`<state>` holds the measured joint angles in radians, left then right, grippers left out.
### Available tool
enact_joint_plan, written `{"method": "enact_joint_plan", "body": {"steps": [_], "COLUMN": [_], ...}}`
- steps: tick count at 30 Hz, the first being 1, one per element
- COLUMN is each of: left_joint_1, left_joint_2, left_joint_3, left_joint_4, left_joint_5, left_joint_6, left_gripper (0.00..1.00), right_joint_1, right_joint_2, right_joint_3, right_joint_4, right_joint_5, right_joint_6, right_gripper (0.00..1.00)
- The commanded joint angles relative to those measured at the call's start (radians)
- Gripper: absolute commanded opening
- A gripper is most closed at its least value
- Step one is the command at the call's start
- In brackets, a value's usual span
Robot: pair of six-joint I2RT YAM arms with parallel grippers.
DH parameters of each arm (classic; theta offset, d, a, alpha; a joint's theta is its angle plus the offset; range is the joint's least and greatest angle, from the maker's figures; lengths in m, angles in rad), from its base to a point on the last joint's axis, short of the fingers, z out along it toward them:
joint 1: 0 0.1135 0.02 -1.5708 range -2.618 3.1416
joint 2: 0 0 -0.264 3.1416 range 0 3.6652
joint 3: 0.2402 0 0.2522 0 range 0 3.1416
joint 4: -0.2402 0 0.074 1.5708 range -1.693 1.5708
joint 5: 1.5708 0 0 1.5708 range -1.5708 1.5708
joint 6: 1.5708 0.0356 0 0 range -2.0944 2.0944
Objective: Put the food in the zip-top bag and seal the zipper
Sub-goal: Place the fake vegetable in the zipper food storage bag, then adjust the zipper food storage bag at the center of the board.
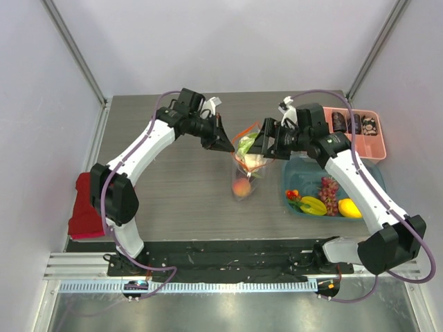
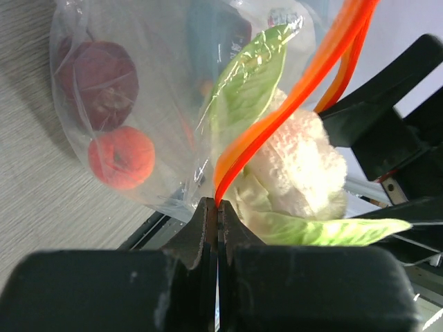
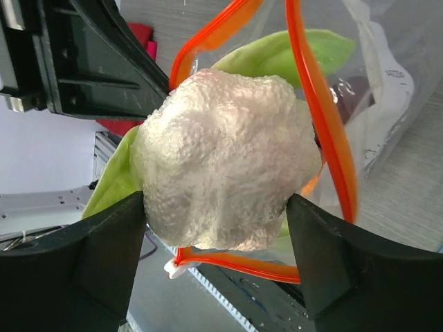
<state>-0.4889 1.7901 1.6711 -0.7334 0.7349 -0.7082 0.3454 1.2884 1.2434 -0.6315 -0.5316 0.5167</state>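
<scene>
The clear zip-top bag (image 1: 243,181) hangs between both arms over the table, its orange zipper (image 2: 277,117) standing open. My left gripper (image 2: 218,204) is shut on the zipper edge at the bag's left side. My right gripper (image 3: 216,207) holds the pale cauliflower (image 3: 221,159) with green leaves, a finger pressed on each side, right in the bag's mouth. A peach (image 2: 121,158) and a darker fruit (image 2: 97,76) lie in the bag's bottom. More food sits in the blue tray (image 1: 302,166): grapes (image 1: 330,194), a lemon (image 1: 349,207), a starfruit (image 1: 313,205) and a strawberry (image 1: 293,195).
A pink tray (image 1: 377,149) with dark brown pieces stands at the back right, behind the blue tray. A folded red cloth (image 1: 84,207) lies at the table's left edge. The white slider tab (image 3: 173,266) is at one end of the zipper.
</scene>
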Motion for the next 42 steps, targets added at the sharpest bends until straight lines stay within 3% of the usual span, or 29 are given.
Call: {"method": "enact_joint_plan", "body": {"steps": [1,5,12,21,26,32,35,39,42], "left_joint_1": [-0.002,-0.002,-0.002,-0.004,-0.002,-0.002,-0.004,-0.014,-0.028], "left_joint_2": [-0.032,-0.032,-0.024,-0.029,-0.029,-0.041,-0.064,-0.092,-0.113], "left_joint_3": [0.03,0.038,0.044,0.045,0.033,0.032,0.024,0.021,0.07], "left_joint_4": [0.034,0.031,0.025,0.0,0.006,0.003,-0.001,-0.029,-0.081], "left_joint_5": [0.029,0.027,0.041,0.032,0.037,0.041,0.041,0.029,0.015], "left_joint_6": [-0.016,-0.014,-0.014,0.012,0.015,0.021,0.041,0.087,0.088], "left_gripper": [0.0,0.0,0.0,0.0,0.0,0.0,0.0,0.0,0.0], "right_joint_1": [0.0,0.0,-0.014,-0.195,-0.198,-0.145,-0.131,-0.129,-0.135], "right_joint_2": [0.002,0.006,0.014,0.035,0.048,0.072,0.084,0.104,0.098], "right_joint_3": [0.125,0.191,0.237,0.287,0.217,0.163,0.137,0.209,0.313], "right_joint_4": [-0.01,-0.057,-0.126,-0.307,-0.317,-0.326,-0.323,-0.329,-0.323], "right_joint_5": [0.002,0.001,0.03,0.025,-0.115,-0.12,-0.102,-0.106,-0.223], "right_joint_6": [-0.05,-0.11,-0.184,-0.337,-0.362,-0.403,-0.414,-0.409,-0.333], "right_gripper": [0.87,0.98,0.99,0.83,0.76,0.7,0.61,0.01,0.01]}}
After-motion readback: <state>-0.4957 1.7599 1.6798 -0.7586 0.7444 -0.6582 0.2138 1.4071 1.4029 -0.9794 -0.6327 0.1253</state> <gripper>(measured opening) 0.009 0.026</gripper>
